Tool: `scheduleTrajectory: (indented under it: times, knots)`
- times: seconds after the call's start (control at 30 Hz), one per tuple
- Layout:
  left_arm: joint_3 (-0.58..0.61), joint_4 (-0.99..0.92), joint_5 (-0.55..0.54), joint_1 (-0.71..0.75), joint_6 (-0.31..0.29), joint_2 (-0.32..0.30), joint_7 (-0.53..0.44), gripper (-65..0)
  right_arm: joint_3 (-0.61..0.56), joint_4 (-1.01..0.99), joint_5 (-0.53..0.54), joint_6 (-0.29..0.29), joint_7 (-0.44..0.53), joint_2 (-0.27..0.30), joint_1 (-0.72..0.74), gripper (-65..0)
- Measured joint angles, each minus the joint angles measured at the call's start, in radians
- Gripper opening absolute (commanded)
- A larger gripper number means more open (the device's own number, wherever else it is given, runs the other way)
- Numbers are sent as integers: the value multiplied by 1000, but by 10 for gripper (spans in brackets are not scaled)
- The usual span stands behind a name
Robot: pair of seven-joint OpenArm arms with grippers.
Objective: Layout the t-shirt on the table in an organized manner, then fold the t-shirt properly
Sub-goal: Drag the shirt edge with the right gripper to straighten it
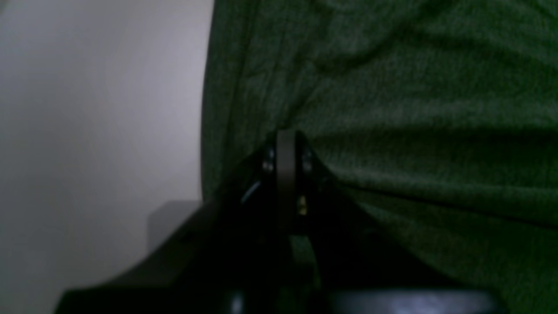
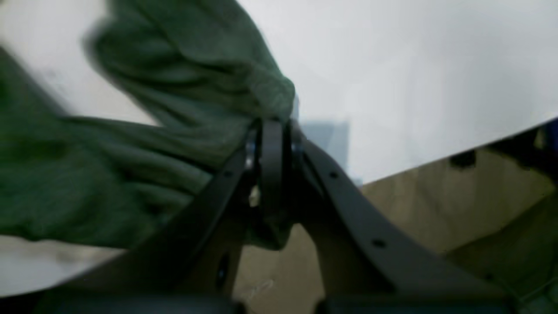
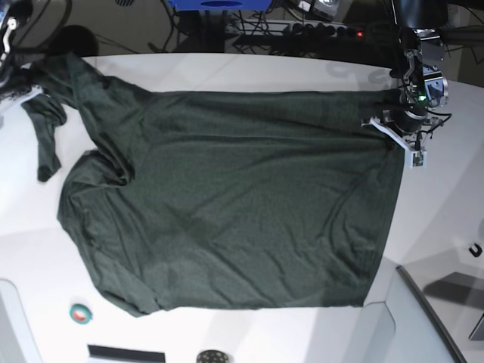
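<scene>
The dark green t-shirt (image 3: 234, 197) lies spread and wrinkled over the white table (image 3: 249, 333), its hem toward the right and its shoulders toward the left. My left gripper (image 3: 373, 116) is at the shirt's far right corner. In the left wrist view this left gripper (image 1: 285, 136) is shut with green cloth (image 1: 392, 109) bunched around its tips. My right gripper (image 3: 32, 76) is at the far left end, by the raised shoulder and a hanging sleeve (image 3: 47, 140). The right wrist view shows the right gripper (image 2: 272, 125) shut on a gathered fold of the t-shirt (image 2: 183, 109).
A green tape roll (image 3: 79, 312) and a small dark round object (image 3: 212, 355) sit near the front edge. A dark seam (image 3: 427, 310) runs along the table's right front corner. Cables and a power strip (image 3: 325, 29) lie behind the table. Beige floor (image 2: 436, 209) shows past the table edge.
</scene>
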Motion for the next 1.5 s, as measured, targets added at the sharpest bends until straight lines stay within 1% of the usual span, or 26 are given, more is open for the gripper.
scheduleTrajectory:
  times: [0.13, 0.23, 0.27, 0.3, 0.33, 0.37, 0.43, 0.47, 0.5, 0.6, 0.63, 0.67, 0.73, 0.77, 0.83, 0.9, 0.93, 0.97, 1.07, 1.2, 1.27, 1.33, 1.5]
  knots:
    - [0, 2, 0, 0, 0, 3, 0, -650, -5, 136, 6, 7, 13, -43, -62, -650]
    - [0, 2, 2, 0, 0, 3, 0, -650, -5, 166, 5, 8, -59, -76, -105, -650]
    - [0, 2, 2, 0, 1, 3, 0, -650, -5, 166, 2, 12, -64, -85, -113, -650]
    - [0, 2, 3, 0, 0, 3, 0, -650, -5, 166, -3, 39, -67, -88, -116, -650]
    - [0, 2, 2, 0, 0, 3, 0, -650, -5, 166, -1, 89, -67, -87, -114, -650]
    - [2, 2, 3, 0, 1, 3, 0, -650, -5, 169, 6, 103, -66, -86, -108, -650]
    - [2, 2, 3, 0, 1, 3, 0, -650, -21, 170, 4, 108, -59, -82, -98, -641]
    - [2, 2, 3, 0, 0, 3, 0, -650, -31, 171, 5, 108, -66, -80, -93, -620]
    - [2, 2, 3, 0, 1, 3, 0, -650, -36, 171, 5, 108, -93, -82, -87, -587]
    - [2, 2, 3, 0, 0, 3, 0, -650, -35, 173, 5, 108, -138, -82, -74, -440]
    - [2, 2, 3, 0, 0, 3, 0, -650, -35, 189, -2, 109, -140, -82, -78, -396]
    - [2, 2, 3, 0, 1, 3, 0, -650, -37, 219, -7, 110, -146, -82, -85, -368]
    - [2, 3, 3, 6, 3, 3, -8, -650, -42, 286, -3, 119, -144, -79, -100, -368]
    - [1, 4, 3, 8, 2, 3, -11, -650, -66, 306, -12, 121, -139, -71, -101, -371]
    - [1, 4, 2, 11, 1, 3, -16, -650, -161, 306, -10, 152, -109, -32, -93, -371]
    - [0, 4, 3, 11, 1, 3, -15, -650, -270, 274, 15, 182, -63, 19, -58, -371]
    - [0, 4, 3, 13, 1, 3, -16, -650, -313, 235, 11, 180, -39, 36, -31, -372]
    - [-1, 4, 1, 13, 1, 3, -17, -650, -343, 190, 7, 179, -37, 45, 0, -372]
    - [-1, 4, 0, 14, 1, 3, -18, -650, -351, 80, 2, 185, -43, 39, 57, -374]
    - [-1, 4, 0, 14, 1, 3, -17, -650, -351, -6, -1, 183, -52, 42, 114, -371]
    - [-1, 4, 0, 14, 1, 3, -18, -650, -351, -48, 0, 182, -41, 41, 153, -368]
    - [-1, 4, 0, 14, 1, 3, -18, -650, -352, -91, 2, 182, -6, 42, 176, -366]
    - [-1, 4, 0, 14, 1, 3, -18, -650, -352, -186, -2, 183, -6, 43, 208, -365]
